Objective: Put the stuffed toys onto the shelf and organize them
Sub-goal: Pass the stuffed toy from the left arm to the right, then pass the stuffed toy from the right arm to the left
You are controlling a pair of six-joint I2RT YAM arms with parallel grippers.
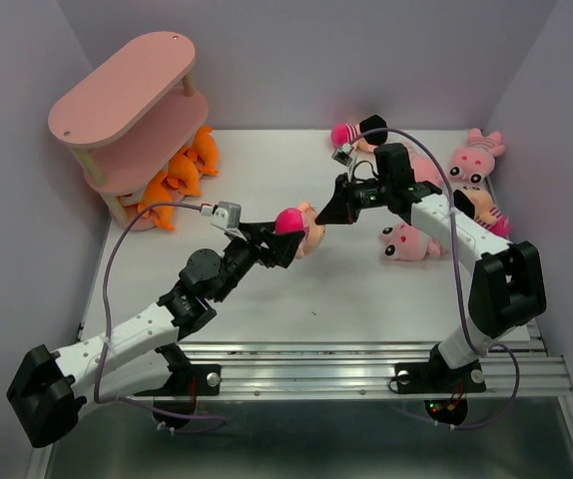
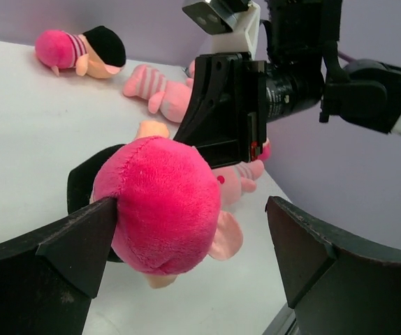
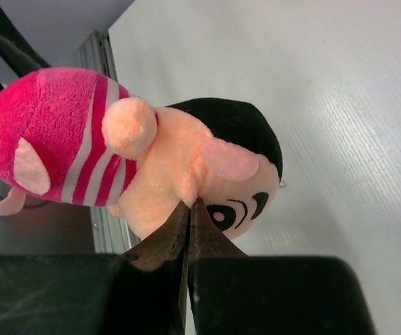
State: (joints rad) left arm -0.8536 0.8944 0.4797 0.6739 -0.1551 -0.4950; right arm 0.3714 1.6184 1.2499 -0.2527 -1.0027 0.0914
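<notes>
The right end effector (image 3: pixel 190 207), shut, pinches the doll (image 3: pixel 162 157) by its cheek; the left end effector (image 2: pixel 190 209) stands wide around its magenta body. Close left squarely before right releases.

On my feed I have a white table (image 1: pixel 366 289), matte, with faint streaks showing in the right wrist view. Pale lilac walls (image 1: pixel 316 60) close it in at the back and on both sides. A silver slotted rail (image 1: pixel 316 361) runs along the table's near edge, and below it lies a dark grey glossy panel (image 1: pixel 316 444) with dull reflections
</notes>
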